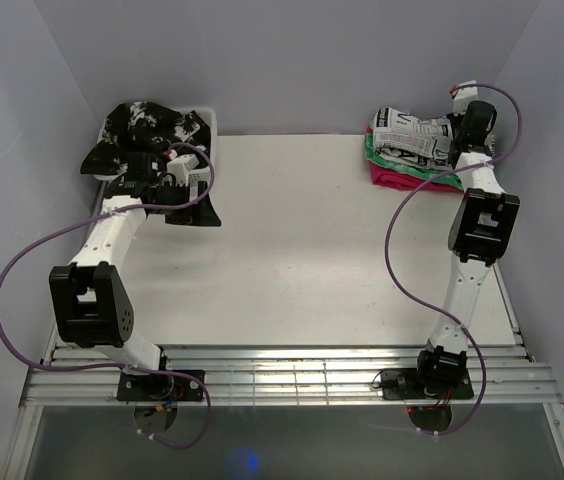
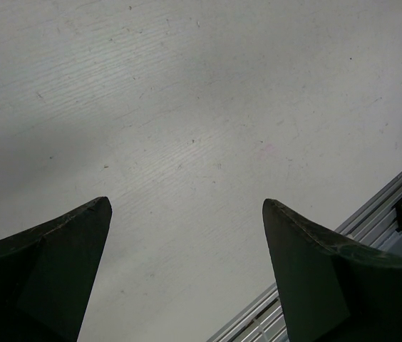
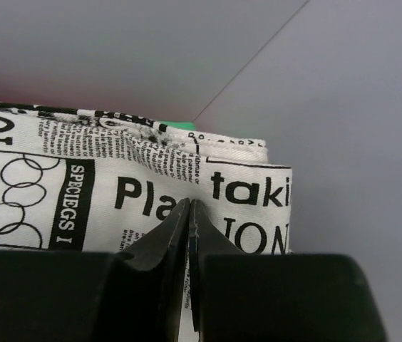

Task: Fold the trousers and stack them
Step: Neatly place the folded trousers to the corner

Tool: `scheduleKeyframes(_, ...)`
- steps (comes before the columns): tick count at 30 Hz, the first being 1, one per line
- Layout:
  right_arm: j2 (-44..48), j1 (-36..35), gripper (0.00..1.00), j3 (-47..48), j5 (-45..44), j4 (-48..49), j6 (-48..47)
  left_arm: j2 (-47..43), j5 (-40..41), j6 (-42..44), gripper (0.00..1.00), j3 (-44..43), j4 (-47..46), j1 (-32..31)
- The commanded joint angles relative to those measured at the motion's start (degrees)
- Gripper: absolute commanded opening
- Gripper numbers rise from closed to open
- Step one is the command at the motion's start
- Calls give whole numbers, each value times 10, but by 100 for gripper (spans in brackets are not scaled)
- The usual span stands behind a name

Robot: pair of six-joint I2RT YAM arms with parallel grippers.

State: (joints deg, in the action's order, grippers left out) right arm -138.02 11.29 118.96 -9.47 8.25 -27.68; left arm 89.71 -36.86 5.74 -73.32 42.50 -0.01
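Right tool (image 3: 189, 203) is pinched shut right at the folded trousers (image 3: 58, 206), with no cloth visibly caught between its tips. The trousers lie on a green cloth (image 1: 371, 150) and a pink cloth (image 1: 402, 180) in the far right corner of the table (image 1: 292, 250). Left tool (image 2: 185, 203) gapes wide over bare tabletop. A push from the shut tips could, I think, drag the top fold askew or off the pile. The tabletop is pale and faintly scuffed, and plain white walls close in around it.
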Motion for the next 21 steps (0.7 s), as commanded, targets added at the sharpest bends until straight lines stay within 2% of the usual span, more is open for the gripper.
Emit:
scheduleKeyframes(1,36,7,8,5,-6,85,-14,-2,-10,-3,98,-13,5,-1)
scheduleKeyframes(5,-27,11,8,66,-5,66,-39,14,-10,-9,98,-27,6,-1)
scheduleKeyframes(15,-124,16,9,91,-3,96,-56,17,6,2,98,-38,20,-1)
scheduleKeyframes(16,-127,16,10,88,-5,99,-58,15,6,5,98,-38,21,-1)
scheduleKeyframes(19,-123,15,22,87,-4,88,-48,7,7,6,98,-31,21,-1)
scheduleKeyframes(21,-87,15,30,82,10,61,-32,5,6,9,98,-31,23,-1)
